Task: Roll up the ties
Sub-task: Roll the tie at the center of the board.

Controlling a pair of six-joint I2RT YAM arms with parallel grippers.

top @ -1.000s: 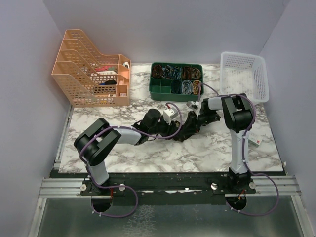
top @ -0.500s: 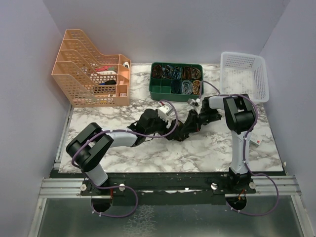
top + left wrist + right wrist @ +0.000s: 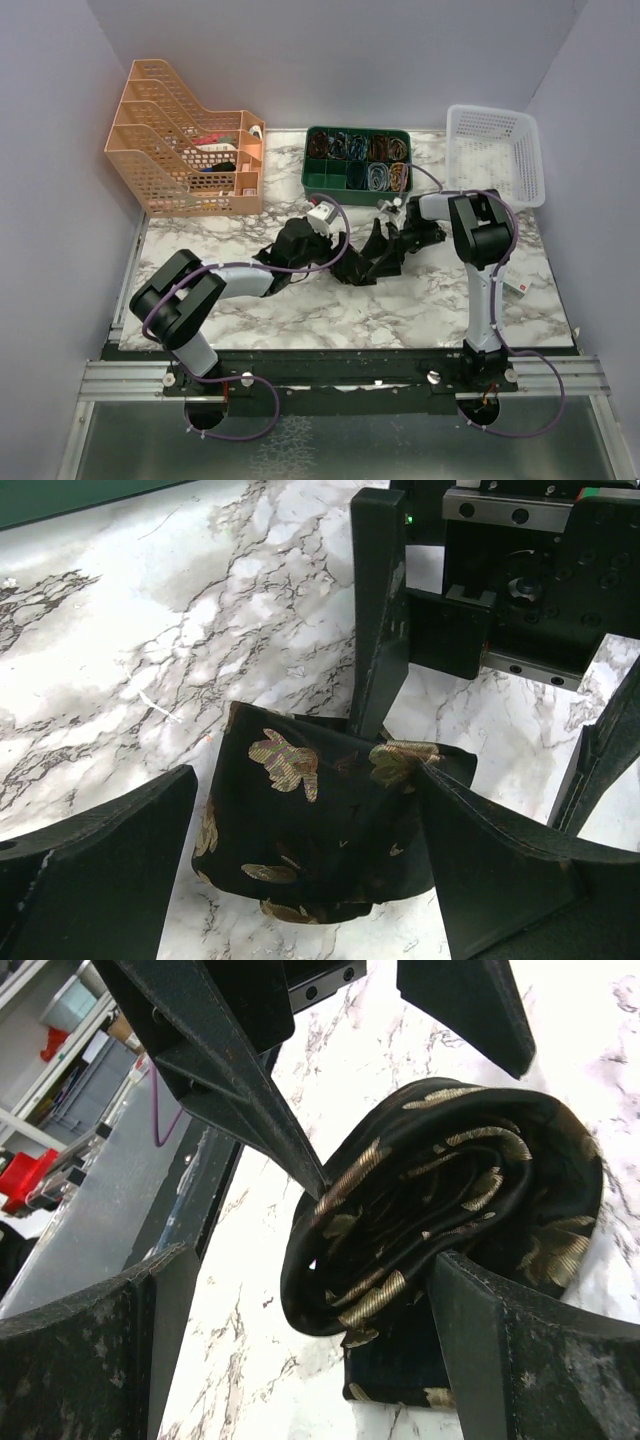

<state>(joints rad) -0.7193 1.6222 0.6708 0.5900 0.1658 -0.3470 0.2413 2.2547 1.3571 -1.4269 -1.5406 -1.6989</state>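
The left gripper (image 3: 308, 790) is released, its two fingers spread wide on either side of the tie (image 3: 300, 840). The tie sits between them on the marble table (image 3: 120, 650) as a loose black roll with gold leaf flecks. The right gripper (image 3: 315, 1260) faces the left one head-on and is spread open too, with the same roll lying between its fingers. One of those fingers touches the rim of the coil and the other stands well clear. In the left wrist view, a finger of the opposing gripper comes down against the far side of the roll. A loose end of fabric lies flat under the coil, close below the right gripper's fingertips.
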